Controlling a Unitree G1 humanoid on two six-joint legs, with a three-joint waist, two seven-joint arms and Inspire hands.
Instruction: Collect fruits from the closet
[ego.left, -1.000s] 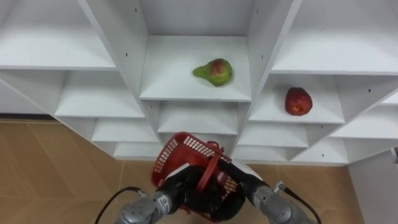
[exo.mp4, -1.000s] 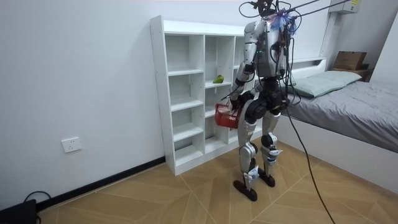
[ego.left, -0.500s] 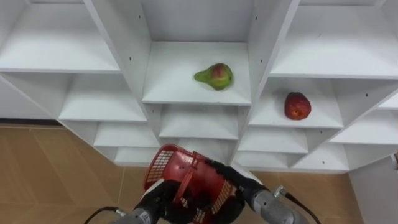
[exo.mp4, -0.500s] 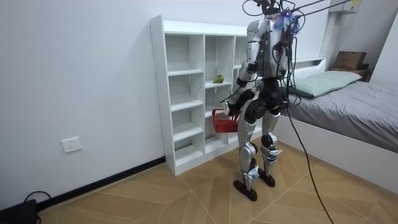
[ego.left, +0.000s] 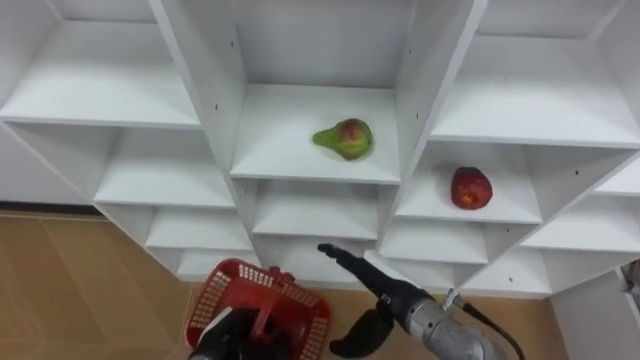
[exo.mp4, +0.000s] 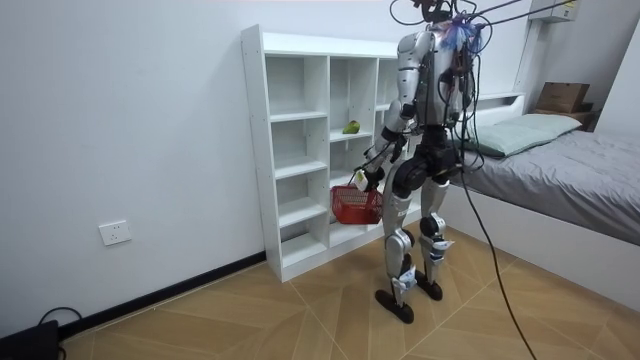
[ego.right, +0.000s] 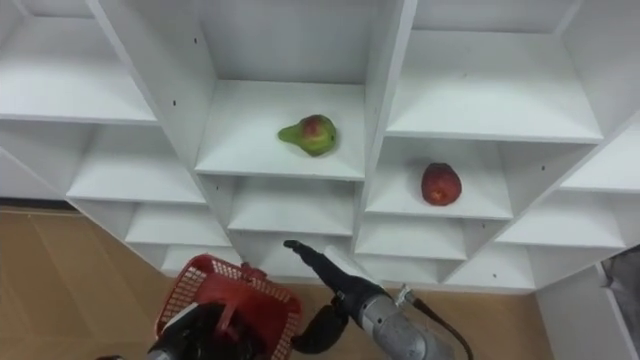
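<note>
A green pear with a red blush (ego.left: 343, 139) lies on the middle shelf of the white closet (ego.left: 270, 150). A red apple (ego.left: 470, 187) sits one compartment to the right and a little lower. My right hand (ego.left: 372, 282) is open, its fingers stretched forward at a slant below the pear's shelf and touching nothing. My left hand (ego.left: 234, 336) is low at the left, curled round the handle of a red mesh basket (ego.left: 252, 296). What lies inside the basket is hidden. In the room view I stand facing the closet with the basket (exo.mp4: 356, 205) hanging at knee height.
The closet's other compartments (ego.left: 105, 90) hold nothing. Wooden floor (ego.left: 70, 290) lies below the shelves. A bed (exo.mp4: 570, 170) stands at the room view's right behind me, and a wall socket (exo.mp4: 115, 232) is at its left.
The basket has swung down and to the left in my left hand. My right hand has come away from the basket and stretched up toward the shelves.
</note>
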